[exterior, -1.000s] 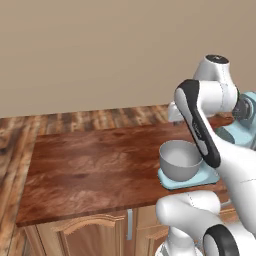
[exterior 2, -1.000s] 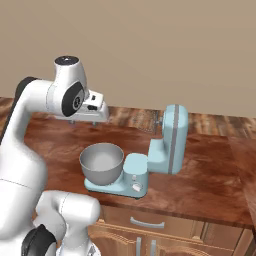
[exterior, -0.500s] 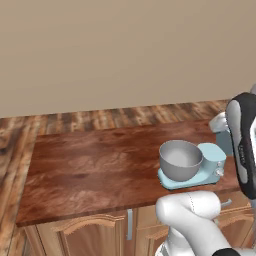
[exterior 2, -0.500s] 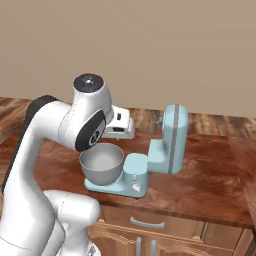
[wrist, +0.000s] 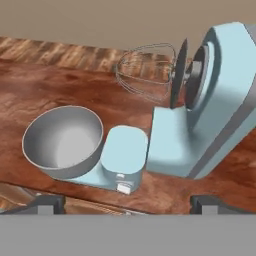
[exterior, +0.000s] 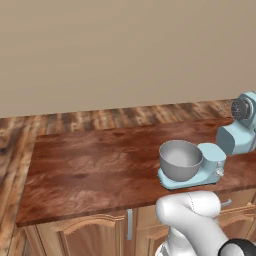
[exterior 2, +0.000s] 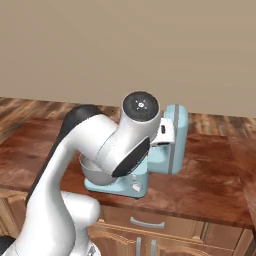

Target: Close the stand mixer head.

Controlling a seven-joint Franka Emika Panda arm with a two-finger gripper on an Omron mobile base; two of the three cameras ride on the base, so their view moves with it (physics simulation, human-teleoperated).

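The stand mixer head (wrist: 225, 85) is tilted up and back, its dark hub (wrist: 179, 75) and wire whisk (wrist: 146, 70) pointing out over the counter. It stands pale blue at the right edge of the left base view (exterior: 248, 122) and behind my arm in the right base view (exterior 2: 176, 135). Below sit the grey bowl (wrist: 61, 140) and the flat base (wrist: 124, 149). My gripper (wrist: 128, 207) is open, hovering in front of and above the mixer with nothing between its fingertips (wrist: 47, 204).
The mixer stands near the front right of a dark wooden counter (exterior: 90, 165), cabinet doors (exterior: 90, 235) below and a plain wall behind. My white arm (exterior 2: 115, 150) partly hides the bowl in the right base view. Bare counter stretches left of the bowl (exterior: 180, 159).
My arm has swung right toward the mixer, leaving the left base view and now partly covering the bowl in the right base view. The mixer head stays tilted up.
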